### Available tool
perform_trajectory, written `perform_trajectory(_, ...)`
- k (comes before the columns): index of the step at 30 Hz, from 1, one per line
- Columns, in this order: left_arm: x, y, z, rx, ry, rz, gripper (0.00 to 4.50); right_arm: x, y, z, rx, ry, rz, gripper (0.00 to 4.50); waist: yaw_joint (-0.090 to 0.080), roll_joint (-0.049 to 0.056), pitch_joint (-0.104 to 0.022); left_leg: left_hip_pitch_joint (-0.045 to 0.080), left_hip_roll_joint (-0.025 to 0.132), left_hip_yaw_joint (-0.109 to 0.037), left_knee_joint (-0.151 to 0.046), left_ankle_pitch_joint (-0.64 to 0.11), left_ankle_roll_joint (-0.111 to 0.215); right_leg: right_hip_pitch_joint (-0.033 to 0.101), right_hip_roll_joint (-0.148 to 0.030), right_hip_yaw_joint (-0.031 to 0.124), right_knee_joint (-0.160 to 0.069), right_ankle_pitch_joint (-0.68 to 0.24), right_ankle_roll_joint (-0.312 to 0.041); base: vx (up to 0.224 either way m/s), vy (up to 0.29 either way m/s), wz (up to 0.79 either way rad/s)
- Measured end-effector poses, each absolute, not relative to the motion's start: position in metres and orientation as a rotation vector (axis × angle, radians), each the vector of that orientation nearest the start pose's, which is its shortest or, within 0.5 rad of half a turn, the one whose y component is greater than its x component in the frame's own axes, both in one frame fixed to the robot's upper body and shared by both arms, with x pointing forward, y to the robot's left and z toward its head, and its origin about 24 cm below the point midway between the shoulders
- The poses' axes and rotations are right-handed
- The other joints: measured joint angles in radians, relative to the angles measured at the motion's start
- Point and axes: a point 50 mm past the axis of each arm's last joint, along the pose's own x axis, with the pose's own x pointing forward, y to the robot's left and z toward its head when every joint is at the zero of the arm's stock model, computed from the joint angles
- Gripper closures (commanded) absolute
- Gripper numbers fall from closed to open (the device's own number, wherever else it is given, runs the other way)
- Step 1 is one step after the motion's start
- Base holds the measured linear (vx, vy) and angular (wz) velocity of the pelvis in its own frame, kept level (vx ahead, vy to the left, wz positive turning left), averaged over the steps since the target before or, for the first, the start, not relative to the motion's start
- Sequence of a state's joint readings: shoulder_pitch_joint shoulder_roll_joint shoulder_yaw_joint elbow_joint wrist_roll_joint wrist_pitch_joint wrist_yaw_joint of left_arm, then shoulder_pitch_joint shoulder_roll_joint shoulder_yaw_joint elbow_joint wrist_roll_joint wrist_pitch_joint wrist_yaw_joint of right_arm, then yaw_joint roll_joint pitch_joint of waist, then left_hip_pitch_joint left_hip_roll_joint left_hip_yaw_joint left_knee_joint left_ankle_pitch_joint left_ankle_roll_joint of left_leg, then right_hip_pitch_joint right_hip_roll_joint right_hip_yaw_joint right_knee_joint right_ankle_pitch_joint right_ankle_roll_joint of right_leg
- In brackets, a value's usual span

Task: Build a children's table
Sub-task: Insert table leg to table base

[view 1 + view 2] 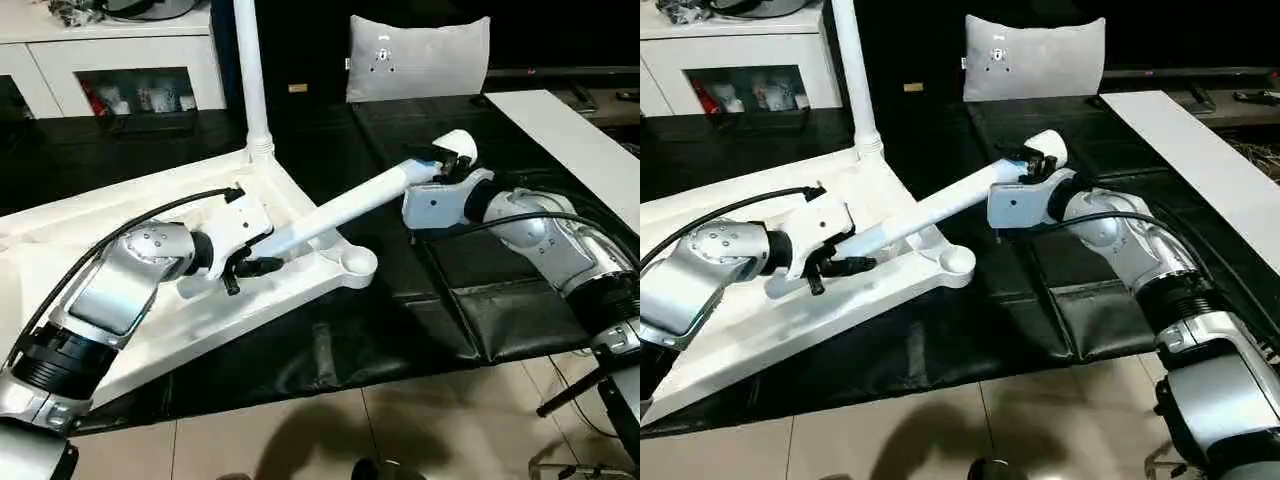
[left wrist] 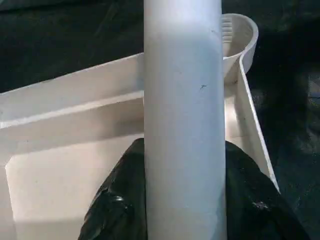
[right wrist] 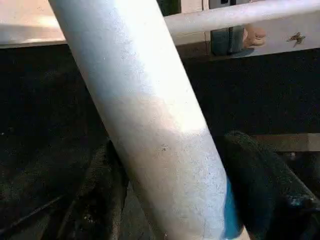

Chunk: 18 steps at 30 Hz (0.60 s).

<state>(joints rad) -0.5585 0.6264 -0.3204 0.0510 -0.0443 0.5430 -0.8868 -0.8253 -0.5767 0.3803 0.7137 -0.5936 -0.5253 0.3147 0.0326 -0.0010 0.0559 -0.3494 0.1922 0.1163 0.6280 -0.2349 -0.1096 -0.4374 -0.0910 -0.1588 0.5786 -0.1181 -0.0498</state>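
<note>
The children's table top (image 1: 120,230) lies upside down on the black sheet, ribbed side up. One white leg (image 1: 250,70) stands upright in its far corner socket. A second white leg (image 1: 350,205) slants through the air from the top's near-right area up to the right. My left gripper (image 1: 255,265) is shut on its lower end, black fingers (image 2: 120,200) on either side of the tube (image 2: 182,100). My right gripper (image 1: 445,160) is shut on the upper end, with a finger (image 3: 265,185) against the leg (image 3: 150,115). The empty near-right corner socket (image 1: 357,264) sits just under the leg.
The black-sheeted work table (image 1: 420,330) ends at a front edge above the tiled floor. A grey pillow (image 1: 418,58) stands at the back and a white board (image 1: 570,140) lies at the far right. A white cabinet (image 1: 110,60) is behind on the left.
</note>
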Motion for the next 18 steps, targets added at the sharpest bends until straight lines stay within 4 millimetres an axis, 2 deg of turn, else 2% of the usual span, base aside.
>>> perform_trajectory(1, 0.315, 0.163, 0.12, 0.606, 0.419, -0.935, 2.98, 0.368, -0.162, 0.142, -1.383, -0.304, 0.677, 1.91, -0.001, 0.0, 0.0, 0.0, 0.0, 0.0, 0.0, 0.0, 0.0, 0.0, 0.0, 0.0, 0.0, 0.0, 0.0, 0.0, 0.0, 0.0)
perform_trajectory(2, 0.314, 0.164, 0.12, 0.604, 0.42, -0.935, 2.42, 0.368, -0.161, 0.142, -1.381, -0.303, 0.678, 1.91, -0.001, 0.0, 0.0, 0.0, 0.0, 0.0, 0.0, 0.0, 0.0, 0.0, 0.0, 0.0, 0.0, 0.0, 0.0, 0.0, 0.0, 0.0)
perform_trajectory(3, 0.315, 0.165, 0.123, 0.586, 0.391, -0.937, 2.28, 0.368, -0.163, 0.139, -1.372, -0.284, 0.679, 1.91, 0.0, -0.001, 0.0, 0.0, 0.0, 0.0, 0.0, 0.0, 0.0, 0.0, 0.0, 0.0, 0.0, 0.0, 0.0, 0.0, 0.0, 0.0)
perform_trajectory(5, 0.316, 0.162, 0.141, 0.524, 0.264, -0.955, 2.25, 0.368, -0.172, 0.125, -1.339, -0.2, 0.676, 1.92, 0.004, -0.007, 0.0, 0.0, 0.0, -0.001, 0.0, 0.0, 0.0, 0.0, 0.0, 0.0, 0.0, 0.0, -0.001, 0.0, 0.0, 0.0)
perform_trajectory(6, 0.316, 0.162, 0.152, 0.51, 0.201, -0.958, 2.18, 0.366, -0.174, 0.116, -1.314, -0.168, 0.682, 1.99, 0.004, -0.007, 0.0, 0.0, 0.001, -0.001, 0.0, 0.0, 0.0, 0.0, 0.0, 0.0, 0.0, 0.0, -0.001, 0.0, 0.0, 0.0)
perform_trajectory(8, 0.317, 0.163, 0.161, 0.499, 0.159, -0.956, 1.94, 0.365, -0.174, 0.109, -1.298, -0.142, 0.691, 2.22, 0.002, -0.006, 0.0, 0.0, 0.001, 0.0, 0.0, 0.0, 0.0, 0.0, -0.001, 0.002, 0.001, 0.0, -0.001, 0.0, 0.0, 0.0)
perform_trajectory(14, 0.318, 0.163, 0.169, 0.397, 0.077, -0.944, 1.48, 0.366, -0.177, 0.11, -1.248, -0.11, 0.679, 2.56, -0.001, -0.007, 0.0, 0.0, 0.001, 0.0, 0.001, 0.0, 0.0, 0.0, 0.0, 0.002, 0.001, 0.001, -0.001, 0.0, 0.0, 0.0)
perform_trajectory(17, 0.326, 0.17, 0.182, 0.312, -0.03, -0.839, 1.35, 0.366, -0.179, 0.105, -1.174, -0.071, 0.661, 2.61, 0.0, -0.008, 0.0, 0.0, 0.0, 0.0, 0.001, 0.0, 0.0, 0.0, 0.001, 0.001, 0.001, 0.001, -0.001, 0.0, 0.0, 0.0)
perform_trajectory(18, 0.329, 0.174, 0.189, 0.285, -0.075, -0.784, 1.12, 0.365, -0.179, 0.102, -1.151, -0.055, 0.659, 2.62, 0.0, -0.008, 0.0, 0.0, 0.0, 0.0, 0.002, 0.0, 0.0, 0.0, 0.001, 0.001, 0.001, 0.001, -0.001, 0.0, 0.0, 0.0)
